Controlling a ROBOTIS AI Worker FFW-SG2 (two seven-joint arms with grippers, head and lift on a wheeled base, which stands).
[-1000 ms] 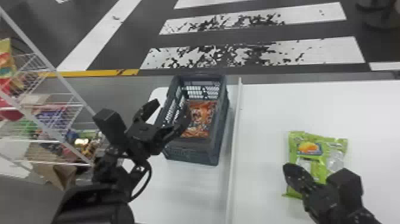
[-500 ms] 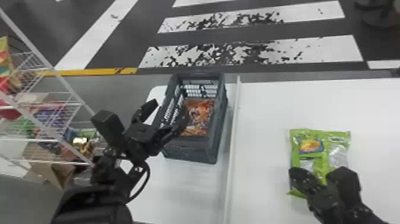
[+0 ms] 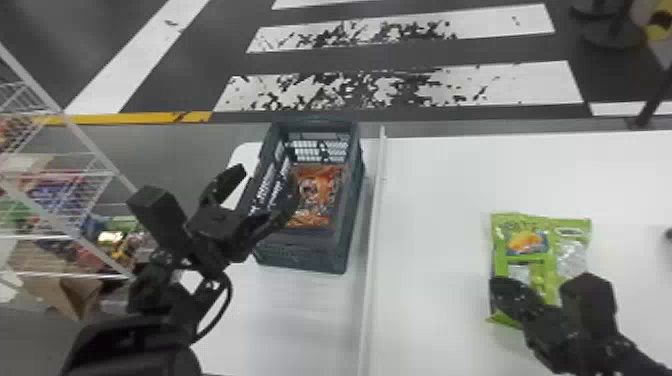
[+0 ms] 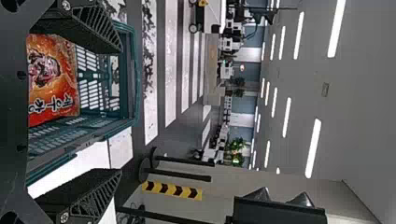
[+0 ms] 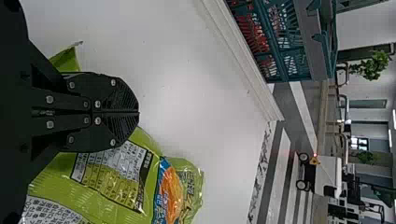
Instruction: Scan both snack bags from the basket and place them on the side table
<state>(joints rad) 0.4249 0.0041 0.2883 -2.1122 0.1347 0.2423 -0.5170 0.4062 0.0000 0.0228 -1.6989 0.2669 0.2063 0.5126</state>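
My left gripper (image 3: 270, 197) is open at the left side of the basket (image 3: 352, 200), one finger over its inside. An orange snack bag (image 3: 320, 192) lies in the basket. In the left wrist view the spread fingers of the gripper (image 4: 116, 112) have nothing between them, with the orange bag (image 4: 51, 79) beside the upper one. On the right, my right gripper (image 3: 500, 282) is over the near part of a green snack bag (image 3: 545, 265). The right wrist view has that gripper (image 5: 138, 113) shut, fingertips together, above the green bag (image 5: 107, 186).
A white raised edge (image 3: 372, 250) runs between the basket's table and the white side table (image 3: 440, 200). A wire shelf (image 3: 65, 175) with packaged goods stands at the far left. A small dark object (image 3: 669, 234) is at the right edge.
My left arm has hardly moved; my right gripper has moved lower and sideways. The green bag shows a little farther to the right and flatter than before, and my right gripper has shifted with respect to it.
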